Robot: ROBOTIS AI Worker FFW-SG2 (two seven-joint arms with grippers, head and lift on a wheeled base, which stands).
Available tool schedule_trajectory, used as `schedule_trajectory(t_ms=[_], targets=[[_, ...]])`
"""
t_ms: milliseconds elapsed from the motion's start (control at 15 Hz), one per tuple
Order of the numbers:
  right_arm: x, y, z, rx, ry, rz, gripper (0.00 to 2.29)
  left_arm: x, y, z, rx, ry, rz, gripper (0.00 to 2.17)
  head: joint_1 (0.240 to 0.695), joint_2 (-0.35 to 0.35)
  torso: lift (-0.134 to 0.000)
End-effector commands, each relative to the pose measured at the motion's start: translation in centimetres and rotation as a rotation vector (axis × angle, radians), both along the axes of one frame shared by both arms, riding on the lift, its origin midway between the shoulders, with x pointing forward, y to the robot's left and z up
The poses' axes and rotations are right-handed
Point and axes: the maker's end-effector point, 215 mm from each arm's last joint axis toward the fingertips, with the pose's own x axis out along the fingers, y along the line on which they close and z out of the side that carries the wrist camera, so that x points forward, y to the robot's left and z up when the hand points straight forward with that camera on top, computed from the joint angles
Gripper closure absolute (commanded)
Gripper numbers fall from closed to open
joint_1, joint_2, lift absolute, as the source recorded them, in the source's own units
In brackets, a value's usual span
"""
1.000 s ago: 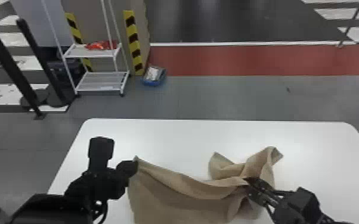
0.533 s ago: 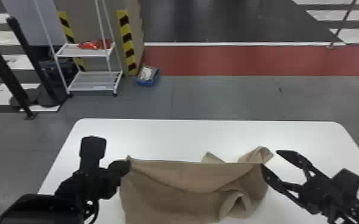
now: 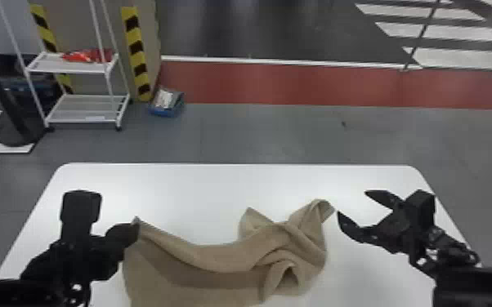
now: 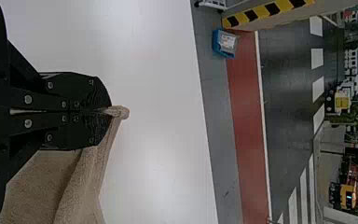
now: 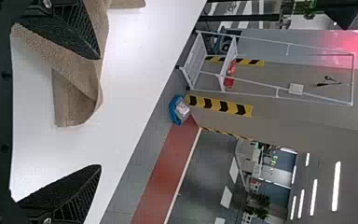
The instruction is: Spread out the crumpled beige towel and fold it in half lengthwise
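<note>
Right jaws (image 3: 352,203) backed off, agape near towel (image 3: 220,257); left jaws (image 3: 133,232) pinching its corner

Left arm (image 3: 8,292): We see smooth black, with a rounded shape.
Right arm (image 3: 478,285): We see black here too, smooth and rounded.
Left gripper (image 3: 133,232): Ours is black, with flat bars and wide fingers (image 4: 79,91).
Right gripper (image 3: 352,202): We see two black fingers, thin and pointy at the tips.
Ridges (image 5: 89,30): We find rows of little black bumps inside the right fingers.
Screws (image 4: 28,99): We spot small, round, silver ones on the left bars and fingers.
Blocks: We have a chunky black block (image 3: 81,206) on the left and another (image 3: 421,208) on the right.
</note>
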Motion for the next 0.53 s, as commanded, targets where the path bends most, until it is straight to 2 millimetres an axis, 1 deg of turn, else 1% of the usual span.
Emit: schedule_trajectory(t_ms=[0, 67, 133, 267, 400, 467], targets=[[1.4, -1.2, -1.4, -0.024, 0.058, -0.013, 0.05, 0.0, -0.1, -0.1, -0.003, 0.001, -0.001, 1.72, 0.695, -0.095, 0.000], [1.7, -1.3, -1.6, -0.027, 0.067, -0.016, 0.05, 0.0, -0.2, 0.0, -0.005, -0.001, -0.004, 1.72, 0.695, -0.101, 0.000], [1.8, -0.6, -2.0, -0.030, 0.082, -0.007, 0.05, 0.0, -0.2, 0.0, -0.004, -0.001, -0.005, 1.72, 0.695, -0.106, 0.000], [1.3, 1.5, -4.3, -0.026, 0.166, 0.012, 0.06, -0.1, -0.1, 0.0, -0.004, 0.000, -0.003, 1.72, 0.695, -0.108, 0.000], [0.9, 3.6, -6.0, -0.037, 0.222, 0.025, 0.06, -0.2, -0.2, -0.2, -0.006, 0.004, -0.006, 1.72, 0.695, -0.096, 0.000], [0.8, 4.1, -6.6, -0.045, 0.247, 0.025, 0.06, -0.2, -0.2, -0.2, -0.006, 0.004, -0.006, 1.72, 0.695, -0.086, 0.000]])
